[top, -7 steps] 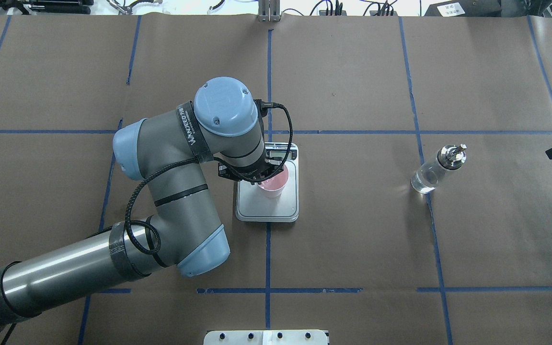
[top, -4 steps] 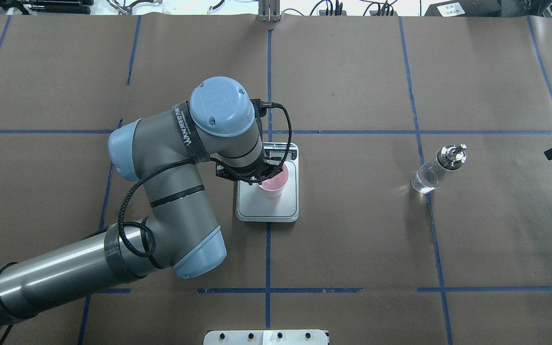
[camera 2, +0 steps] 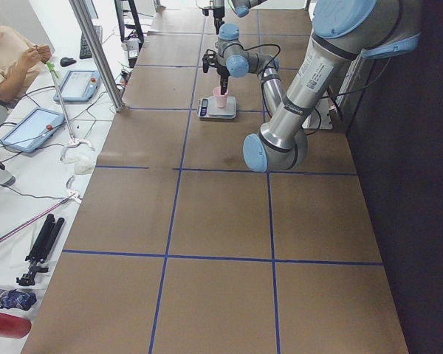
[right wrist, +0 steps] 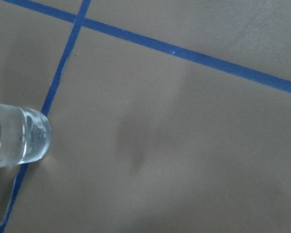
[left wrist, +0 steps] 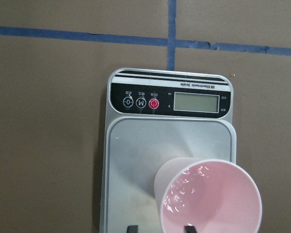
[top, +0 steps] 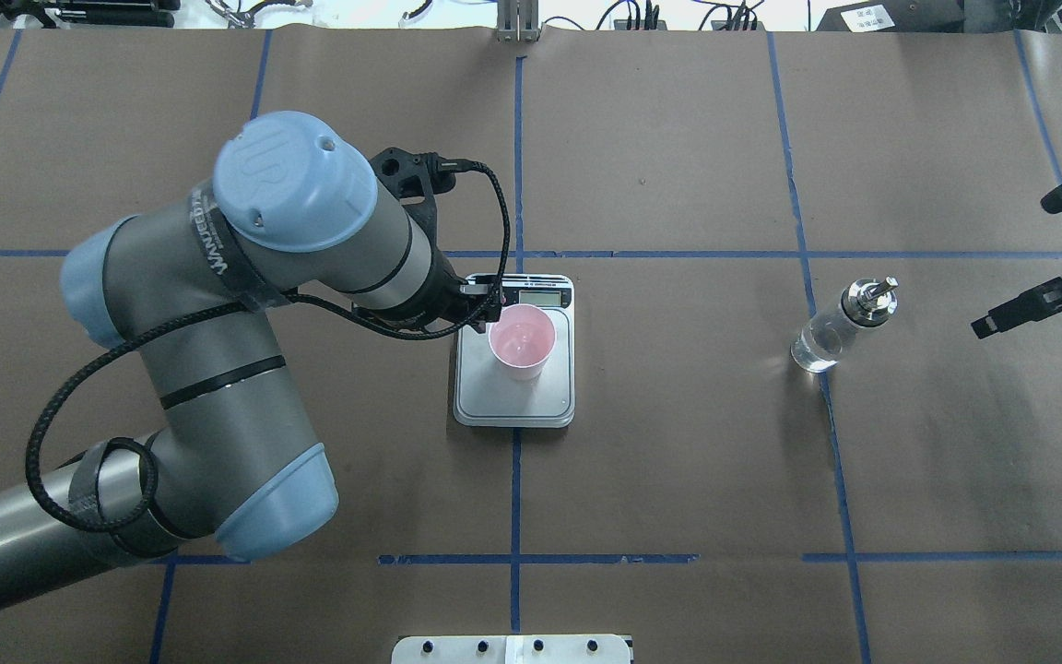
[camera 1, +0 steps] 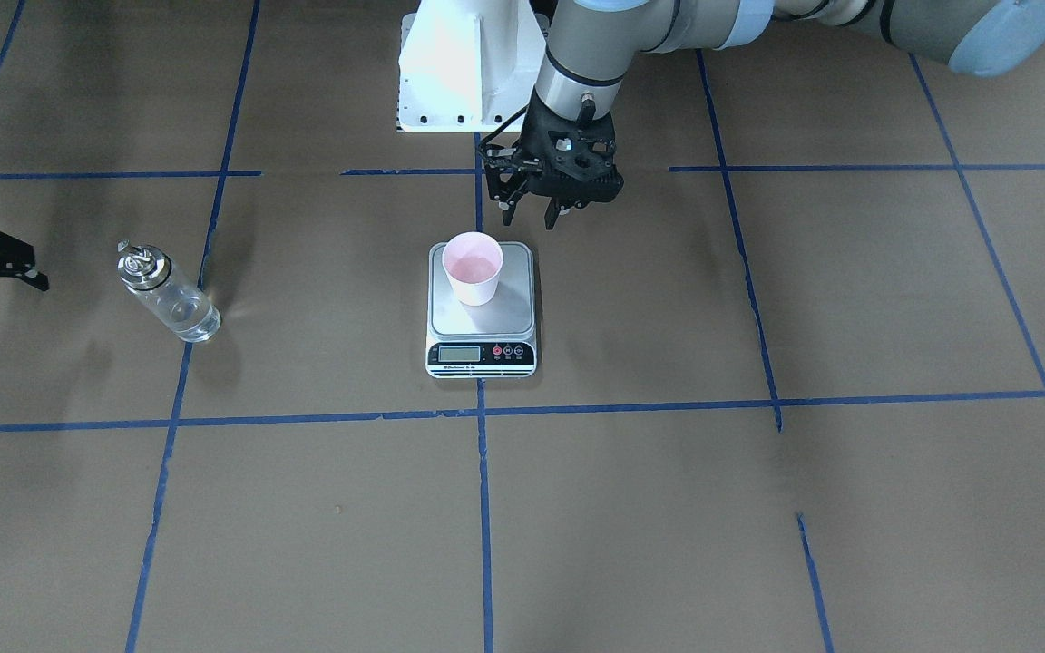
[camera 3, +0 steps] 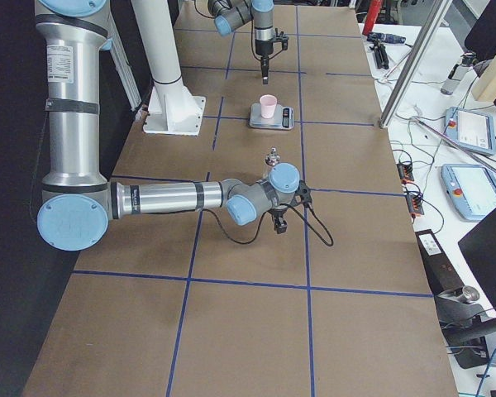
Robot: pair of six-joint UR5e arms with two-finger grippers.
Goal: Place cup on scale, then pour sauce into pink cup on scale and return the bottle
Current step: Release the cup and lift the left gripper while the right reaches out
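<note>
Table (top: 678,461): one cup (top: 522,343) on one scale (top: 513,401), one bottle (top: 831,332); left hand (camera 1: 527,216), right hand (top: 1018,265) wide.

My left gripper (camera 1: 528,218) has come off the cup (camera 1: 473,268) and pulled up and off to the left, fingers apart, with the arm swung out to the side. My right gripper (top: 1012,267) has moved further in toward the bottle (top: 828,334).

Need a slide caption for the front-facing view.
Pink cup sits on the scale, open left gripper clear of it, bottle standing apart.
</note>
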